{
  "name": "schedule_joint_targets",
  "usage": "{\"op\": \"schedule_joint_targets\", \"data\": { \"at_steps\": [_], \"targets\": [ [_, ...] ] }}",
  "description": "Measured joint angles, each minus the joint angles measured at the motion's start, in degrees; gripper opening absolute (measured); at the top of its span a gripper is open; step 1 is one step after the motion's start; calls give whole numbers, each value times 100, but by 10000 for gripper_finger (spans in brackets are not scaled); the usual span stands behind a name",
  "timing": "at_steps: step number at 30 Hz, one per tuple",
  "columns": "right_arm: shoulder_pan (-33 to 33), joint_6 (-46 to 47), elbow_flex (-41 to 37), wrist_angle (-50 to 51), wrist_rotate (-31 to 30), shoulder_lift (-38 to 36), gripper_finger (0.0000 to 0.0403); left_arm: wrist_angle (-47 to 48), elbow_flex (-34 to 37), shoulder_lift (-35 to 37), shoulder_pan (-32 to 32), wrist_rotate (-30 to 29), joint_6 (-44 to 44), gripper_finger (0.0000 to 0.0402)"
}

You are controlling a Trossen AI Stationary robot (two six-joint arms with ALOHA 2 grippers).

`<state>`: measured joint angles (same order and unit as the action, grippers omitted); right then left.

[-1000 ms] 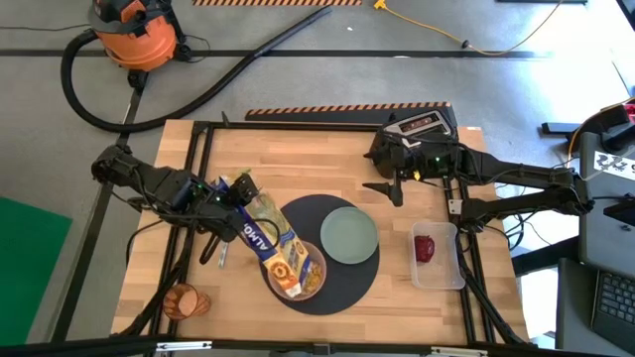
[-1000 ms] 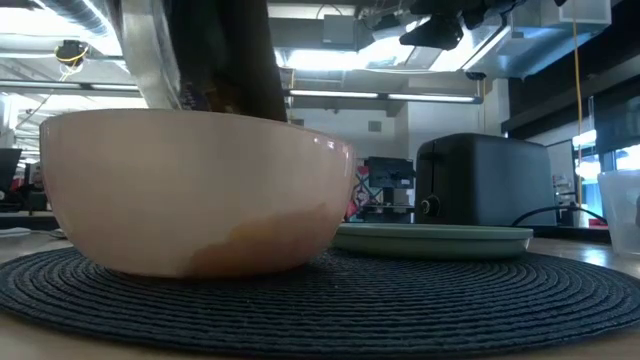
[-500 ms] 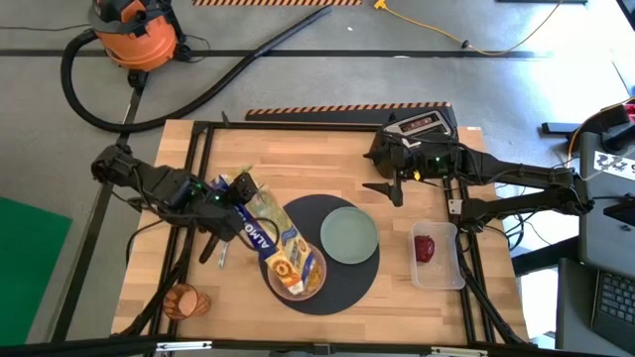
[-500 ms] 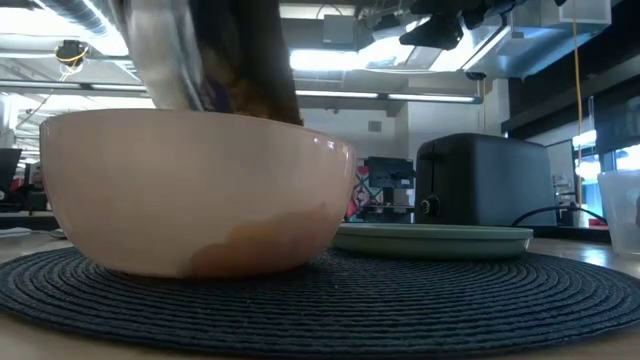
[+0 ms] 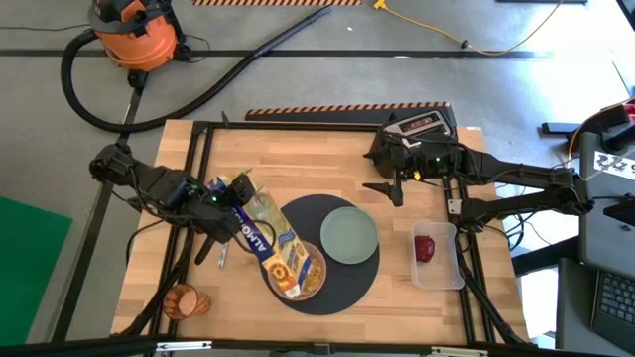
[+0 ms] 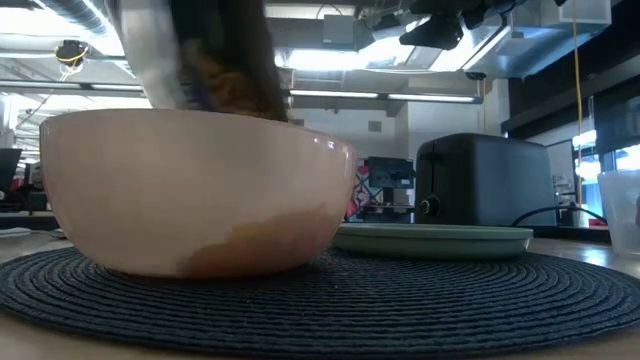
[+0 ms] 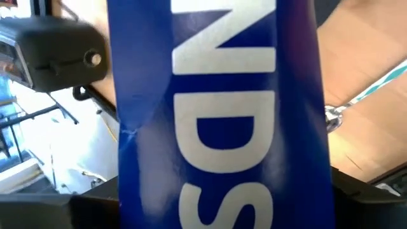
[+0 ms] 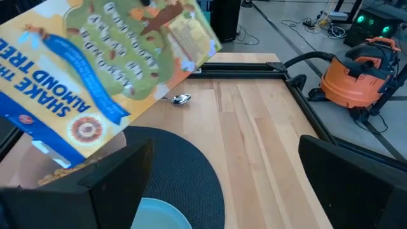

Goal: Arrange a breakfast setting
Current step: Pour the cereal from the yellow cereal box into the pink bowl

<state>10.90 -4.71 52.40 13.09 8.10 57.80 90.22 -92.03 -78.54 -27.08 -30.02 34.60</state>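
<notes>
My left gripper (image 5: 230,210) is shut on a yellow and blue cereal box (image 5: 276,243). The box is tipped, its low end over the pink bowl (image 6: 195,190) on the dark round mat (image 5: 342,283). Cereal lies in the bowl. A pale green plate (image 5: 349,236) rests on the mat beside the bowl. The metal spoon (image 5: 222,254) lies on the wood left of the mat, and the orange cup (image 5: 187,300) stands at the near left. A red apple (image 5: 425,248) lies in a clear tub. My right gripper (image 5: 389,188) hangs open above the table, near the black toaster (image 5: 422,125). My left gripper pinches the cereal box near its raised end, one finger on each broad face either side of the blue narrow side (image 7: 137,191). The fingers come slanting down from the table's left and lie across the box. The box is lifted clear and tilted, its low end (image 5: 293,283) over the bowl.
The clear tub (image 5: 438,256) sits on the right side of the table. A black frame rail (image 5: 198,178) runs along the table's left edge. An orange vacuum (image 5: 134,32) and its hose lie on the floor beyond the far edge. Bare wood (image 5: 317,164) lies between mat and toaster.
The box's low end has swayed a little sideways and back over the bowl, and the cereal inside it has shifted. Both arms have stayed where they were.
</notes>
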Motion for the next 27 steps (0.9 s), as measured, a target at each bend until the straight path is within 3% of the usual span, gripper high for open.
{"op": "schedule_joint_targets", "data": {
  "at_steps": [8, 27],
  "targets": [
    [0, -2, 0, -3, 0, 0, 380, 2, 0, 66, 16, -298, 25, 256],
    [0, 48, 0, -1, 45, 0, 380, -23, 4, 191, 153, 248, -497, 256]
  ]
}}
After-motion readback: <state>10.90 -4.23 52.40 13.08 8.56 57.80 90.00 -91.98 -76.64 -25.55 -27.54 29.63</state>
